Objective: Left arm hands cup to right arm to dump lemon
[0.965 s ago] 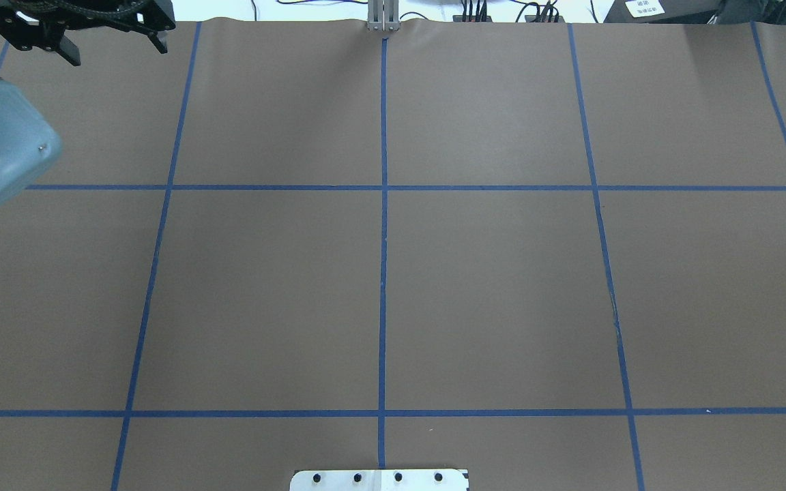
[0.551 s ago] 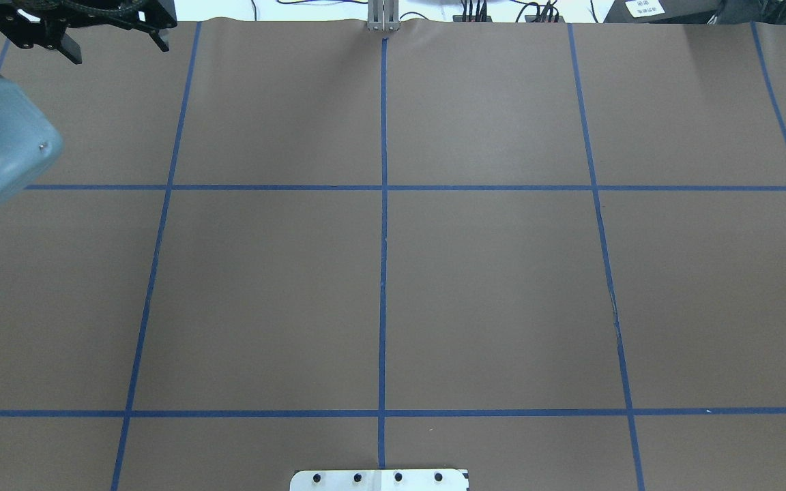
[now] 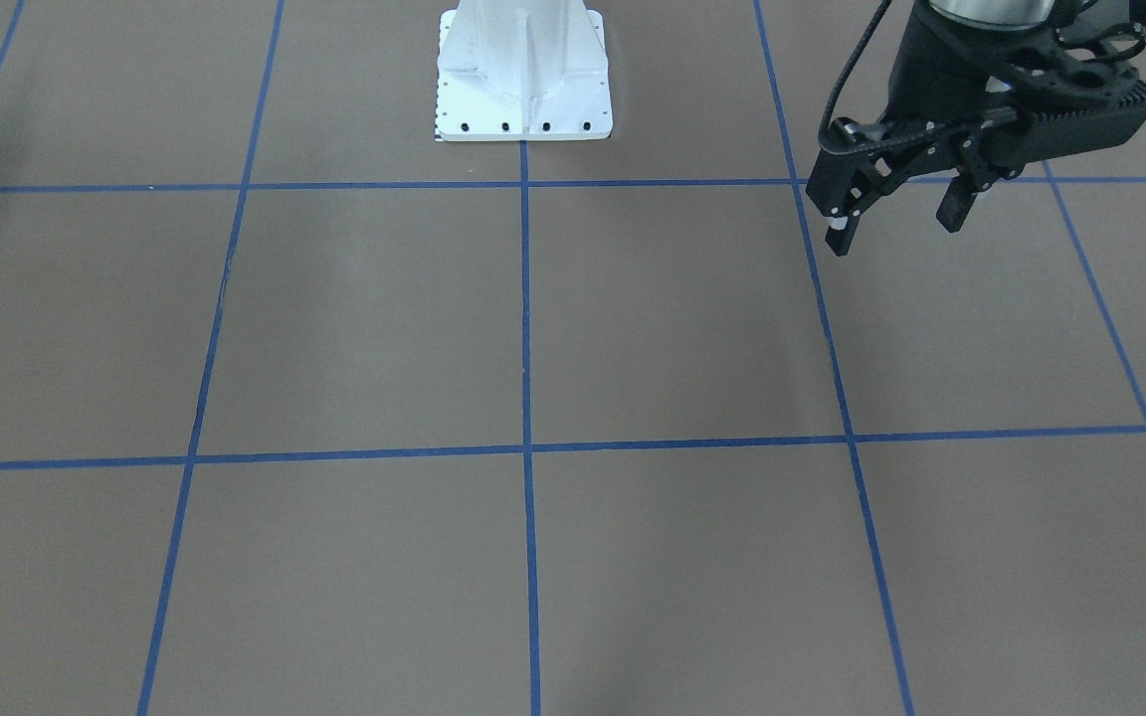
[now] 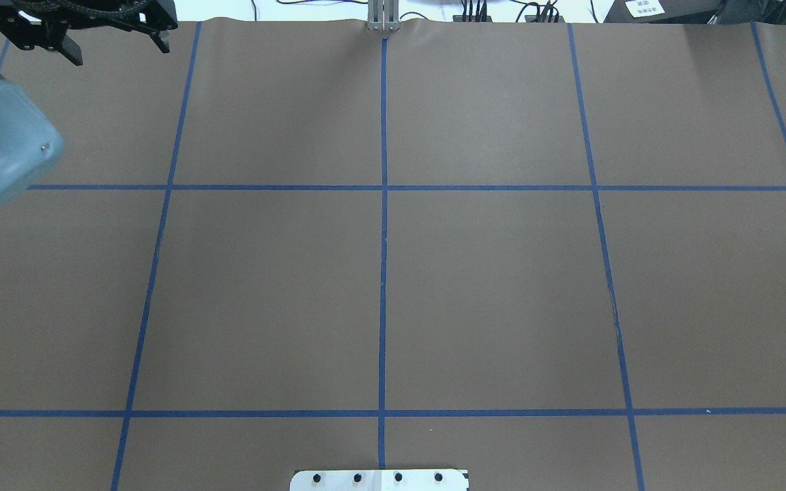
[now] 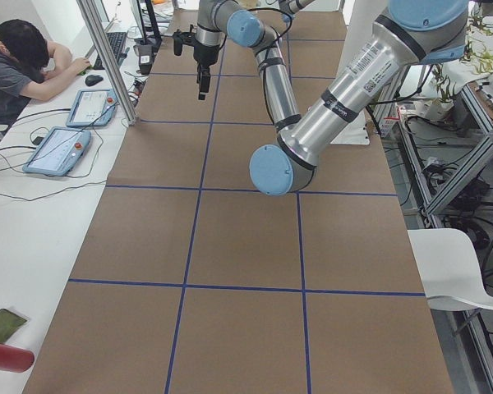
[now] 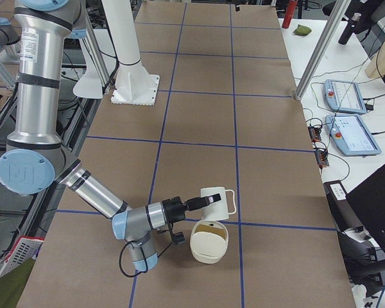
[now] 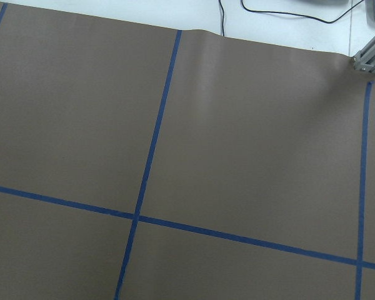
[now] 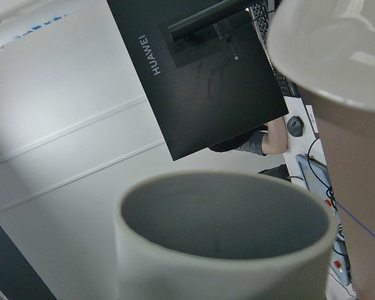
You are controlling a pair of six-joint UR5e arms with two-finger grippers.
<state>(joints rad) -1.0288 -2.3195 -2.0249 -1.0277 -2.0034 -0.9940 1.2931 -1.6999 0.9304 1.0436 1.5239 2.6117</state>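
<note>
Black jaws wide apart on left arm (image 5: 349,92)

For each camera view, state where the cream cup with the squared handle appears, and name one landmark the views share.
Exterior front-facing: not in it.
Overhead exterior: not in it.
Exterior left: not in it.
Exterior right: cup low centre, at the tip of the right arm, beside a cream container.
Left wrist: not in it.
Right wrist: fills the bottom, grey inside.
Landmark: white base plate, in front-facing, overhead and exterior right.
</note>
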